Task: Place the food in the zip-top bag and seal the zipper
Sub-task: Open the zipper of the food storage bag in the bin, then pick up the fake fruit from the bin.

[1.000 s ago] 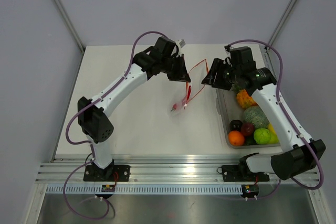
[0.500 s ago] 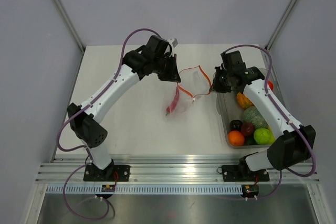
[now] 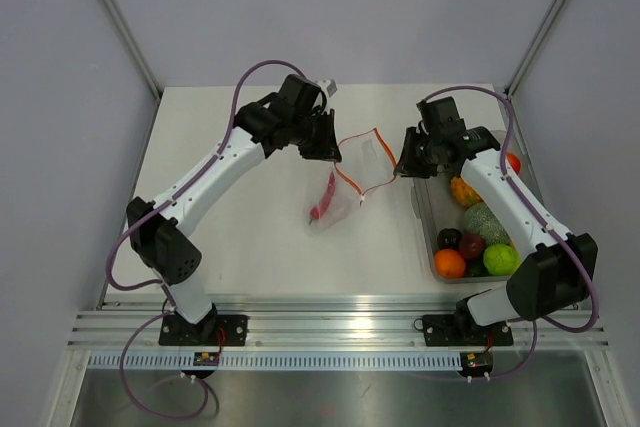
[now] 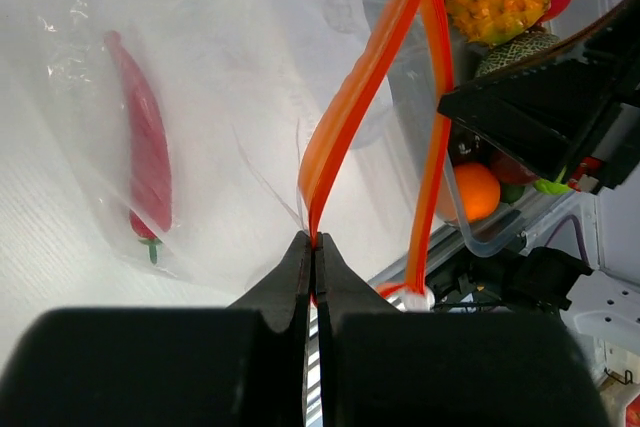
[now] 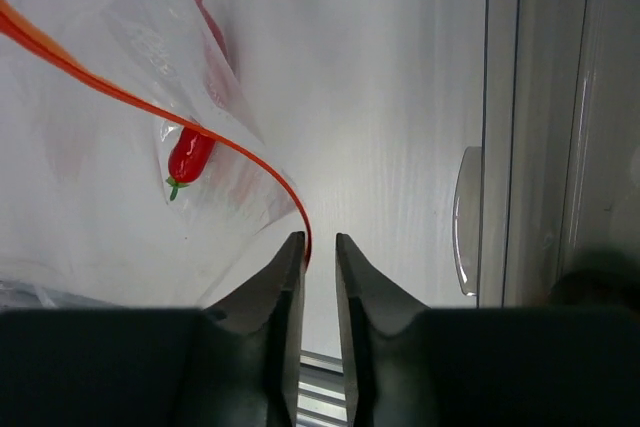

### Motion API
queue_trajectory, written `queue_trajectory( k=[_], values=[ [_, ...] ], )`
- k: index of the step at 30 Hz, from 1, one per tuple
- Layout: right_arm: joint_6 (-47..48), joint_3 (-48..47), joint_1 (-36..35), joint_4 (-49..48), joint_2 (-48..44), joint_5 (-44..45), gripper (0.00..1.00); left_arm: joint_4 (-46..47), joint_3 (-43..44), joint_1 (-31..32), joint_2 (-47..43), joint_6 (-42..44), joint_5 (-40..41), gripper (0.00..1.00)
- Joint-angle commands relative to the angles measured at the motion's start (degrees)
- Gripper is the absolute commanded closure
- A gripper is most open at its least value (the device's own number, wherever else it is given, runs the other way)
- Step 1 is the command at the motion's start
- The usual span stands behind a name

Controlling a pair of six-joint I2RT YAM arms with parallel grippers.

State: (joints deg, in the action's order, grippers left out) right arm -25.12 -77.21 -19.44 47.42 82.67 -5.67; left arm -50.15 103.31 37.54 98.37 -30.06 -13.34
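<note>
Left claw [image 4: 314, 239] clenched on our zipper [image 4: 355, 107]; right claw [image 5: 318, 239] just eased apart. We risk the zip-top bag [image 3: 340, 202] sagging.

White tabletop [image 3: 250, 237], matte, fills the enclosure floor. Clear rigid bin [image 3: 417, 212] sits on its right side, long axis running front to back, close to the right edge; the right wrist view shows its rounded lip [image 5: 466, 217] just above the surface. Grooved aluminium rail [image 3: 330, 332] runs along the near edge, with a brushed metal sheet [image 3: 330, 392] below it. Plain grey wall panels [image 3: 330, 7] behind and on both sides, joined by slanted metal struts [image 3: 115, 17].
</note>
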Motion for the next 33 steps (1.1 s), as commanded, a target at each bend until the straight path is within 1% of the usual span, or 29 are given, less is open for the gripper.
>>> queue_trajectory(
  k=[1, 4, 5, 6, 7, 8, 9, 10, 11, 13, 14, 16, 19, 20, 23, 28, 33],
  values=[
    [1.4, -0.6, -0.1, -1.0, -1.2, -0.5, 0.70, 3.6, -1.3, -0.3, 0.8, 0.0, 1.2, 1.00],
    [1.3, -0.8, 0.0, -0.7, -2.0, 0.7, 0.59, 3.7, -1.6, -0.3, 2.1, -0.1, 1.1, 1.00],
    [1.3, -1.0, 0.0, -0.7, -2.3, 1.8, 0.50, 4.0, -1.8, -0.3, 2.1, -0.2, 1.0, 1.00],
    [1.5, -1.5, 0.0, -0.4, -3.3, 2.6, 0.46, 4.5, -2.1, -0.3, 2.1, -0.3, 1.0, 1.00],
    [1.7, -1.9, 0.0, 0.0, -3.7, 3.6, 0.40, 4.4, -1.9, -0.3, 2.2, 0.0, 1.4, 1.00],
    [1.8, -2.2, 0.3, 0.4, -4.1, 5.3, 0.24, 4.5, -1.8, -0.3, 2.3, 0.0, 1.5, 1.00],
    [2.6, -2.8, 0.8, 1.4, -4.7, 7.1, 0.19, 4.4, -1.5, -0.3, 2.2, 0.1, 1.5, 1.00],
    [2.8, -3.0, 3.3, 1.9, -5.0, 7.9, 0.15, 4.5, -1.5, -0.3, 2.4, 0.1, 1.1, 1.00],
    [3.1, -2.8, 5.0, 2.1, -5.7, 7.6, 0.14, 4.8, -1.6, -0.3, 2.4, 0.1, 1.0, 1.00],
    [3.5, -2.0, 8.7, 1.4, -6.4, 6.5, 0.13, 5.1, -1.8, -0.3, 2.6, -0.1, 0.4, 1.00],
    [3.6, -1.6, 11.8, 1.0, -6.8, 5.9, 0.13, 5.2, -1.9, -0.3, 2.6, -0.1, 0.2, 1.00],
    [4.0, -1.1, 13.9, 0.4, -7.4, 6.3, 0.12, 5.2, -2.0, -0.3, 2.9, 0.0, 0.1, 1.00],
    [5.3, -1.8, 15.0, 0.3, -5.5, 13.1, 0.13, 5.5, -2.1, -0.3, 2.9, 0.2, 0.1, 1.00],
    [5.7, -2.4, 14.9, 0.2, -4.5, 17.4, 0.13, 5.7, -2.1, -0.3, 2.9, 0.1, -0.1, 1.00],
    [7.5, -4.1, 14.9, 0.1, 0.9, 24.2, 0.16, 6.1, -2.2, -0.3, 3.2, -0.2, -0.9, 1.00],
    [12.5, -11.7, 14.9, 1.0, 12.7, 31.1, 0.15, 6.2, -2.3, -0.3, 3.4, -0.1, -1.7, 1.00],
    [17.3, -19.5, 14.7, 3.5, 24.6, 32.0, 0.16, 5.5, -1.5, -0.3, 3.5, 0.7, -1.1, 1.00]
  ],
)
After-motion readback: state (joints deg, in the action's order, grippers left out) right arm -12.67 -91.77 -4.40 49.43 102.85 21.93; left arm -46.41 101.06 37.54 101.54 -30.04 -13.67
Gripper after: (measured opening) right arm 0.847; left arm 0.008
